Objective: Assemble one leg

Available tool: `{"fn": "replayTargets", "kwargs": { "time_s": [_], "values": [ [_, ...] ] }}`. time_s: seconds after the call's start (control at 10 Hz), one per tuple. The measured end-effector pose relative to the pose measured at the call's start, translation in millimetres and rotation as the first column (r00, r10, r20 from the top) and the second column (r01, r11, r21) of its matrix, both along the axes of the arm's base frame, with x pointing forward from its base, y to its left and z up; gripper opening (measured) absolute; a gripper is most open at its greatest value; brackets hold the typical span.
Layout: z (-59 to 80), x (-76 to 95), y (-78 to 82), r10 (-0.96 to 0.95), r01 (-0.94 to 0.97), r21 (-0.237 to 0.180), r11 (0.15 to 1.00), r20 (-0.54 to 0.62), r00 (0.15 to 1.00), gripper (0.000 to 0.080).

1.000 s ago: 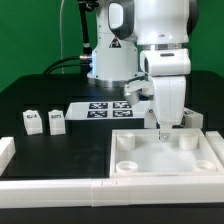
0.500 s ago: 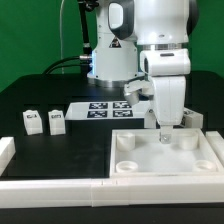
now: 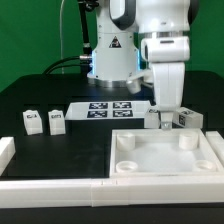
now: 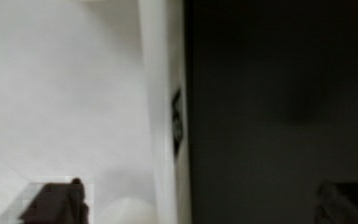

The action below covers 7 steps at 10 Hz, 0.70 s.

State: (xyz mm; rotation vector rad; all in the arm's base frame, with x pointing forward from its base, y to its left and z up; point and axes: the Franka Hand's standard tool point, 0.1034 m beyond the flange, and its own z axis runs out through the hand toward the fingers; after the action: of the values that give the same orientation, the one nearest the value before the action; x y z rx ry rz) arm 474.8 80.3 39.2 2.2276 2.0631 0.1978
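The large white tray-like part lies at the front right. Two legs stand on the black table at the exterior view's left. Two more legs are just behind the tray's far edge, the right one lying on its side. My gripper hangs low between those two legs, right above that edge. In the wrist view my gripper is open and holds nothing. A white surface lies under one fingertip and black table under the other.
The marker board lies flat behind the tray, in front of the robot's base. A white rail runs along the front edge, with a short white block at the left.
My gripper has moved a little and risen slightly near the tray's far edge. The legs and tray have not moved.
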Motion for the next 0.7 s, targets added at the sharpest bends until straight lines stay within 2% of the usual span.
{"fn": "replayTargets", "kwargs": {
  "time_s": [0.2, 0.4, 0.7],
  "values": [
    [20.6, -7.3, 4.0, -0.069, 0.068, 0.013, 0.998, 0.02, 0.997, 0.0648],
    [15.4, -8.0, 3.2, -0.101, 0.101, 0.019, 0.995, 0.011, 0.995, 0.0649],
    [15.5, -7.5, 3.5, -0.41, 0.409, 0.083, 0.909, -0.011, 0.912, 0.0649]
  ]
}}
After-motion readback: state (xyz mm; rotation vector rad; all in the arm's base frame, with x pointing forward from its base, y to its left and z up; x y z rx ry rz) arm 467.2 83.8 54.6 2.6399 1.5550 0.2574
